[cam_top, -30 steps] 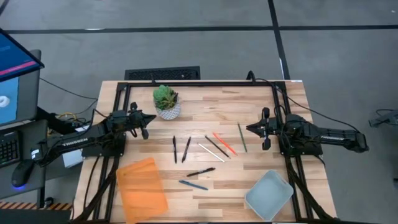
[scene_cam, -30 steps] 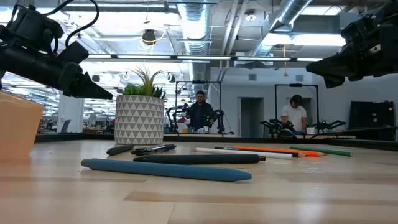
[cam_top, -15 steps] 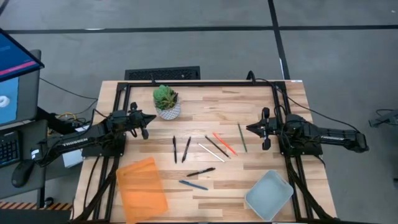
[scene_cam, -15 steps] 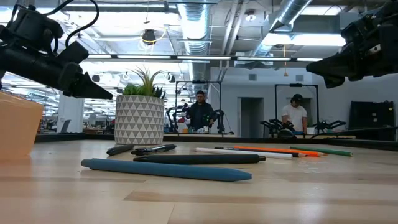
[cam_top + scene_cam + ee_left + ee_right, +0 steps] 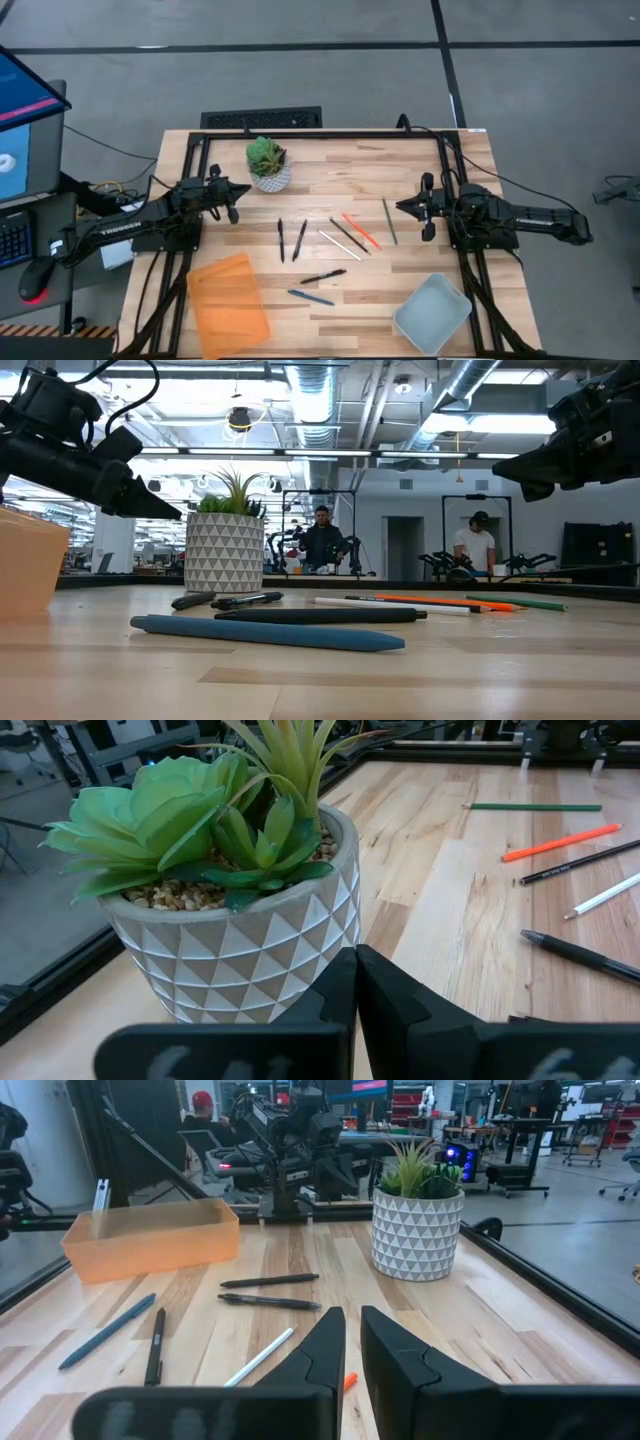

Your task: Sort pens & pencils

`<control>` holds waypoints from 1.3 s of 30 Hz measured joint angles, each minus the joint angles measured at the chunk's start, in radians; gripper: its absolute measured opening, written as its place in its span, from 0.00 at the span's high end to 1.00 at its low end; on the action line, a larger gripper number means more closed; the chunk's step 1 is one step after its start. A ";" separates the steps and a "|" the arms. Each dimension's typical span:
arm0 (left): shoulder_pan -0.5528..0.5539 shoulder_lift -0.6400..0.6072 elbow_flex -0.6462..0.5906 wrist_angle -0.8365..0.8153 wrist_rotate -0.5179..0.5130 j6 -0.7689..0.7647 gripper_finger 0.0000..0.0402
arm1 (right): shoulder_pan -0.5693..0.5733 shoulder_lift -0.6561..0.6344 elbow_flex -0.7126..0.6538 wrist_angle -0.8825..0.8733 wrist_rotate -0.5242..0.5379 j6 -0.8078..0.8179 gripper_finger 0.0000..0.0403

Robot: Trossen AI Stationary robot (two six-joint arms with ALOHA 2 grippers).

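The pens lie on the middle of the table: two black ones point(image 5: 290, 240) side by side, another black one point(image 5: 323, 277), and a blue one point(image 5: 311, 297) nearest the near edge. The pencils lie flat to their right: white point(image 5: 338, 245), dark grey point(image 5: 350, 237), orange point(image 5: 360, 230) and green point(image 5: 389, 221). My left gripper point(image 5: 243, 191) is shut and hovers beside the plant pot, left of the pens. My right gripper point(image 5: 402, 207) is slightly open and hovers just right of the green pencil. Both grippers stand well above the table in the low view.
A potted plant point(image 5: 268, 163) stands at the far left of the work area, close in front of my left gripper point(image 5: 356, 952). An orange tray point(image 5: 228, 298) sits at the near left, a pale blue tray point(image 5: 432, 313) at the near right. People stand in the room beyond.
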 joint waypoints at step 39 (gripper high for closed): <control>0.000 0.000 0.000 0.052 -0.001 -0.128 1.00 | -0.006 0.000 0.000 0.024 0.000 -0.026 0.85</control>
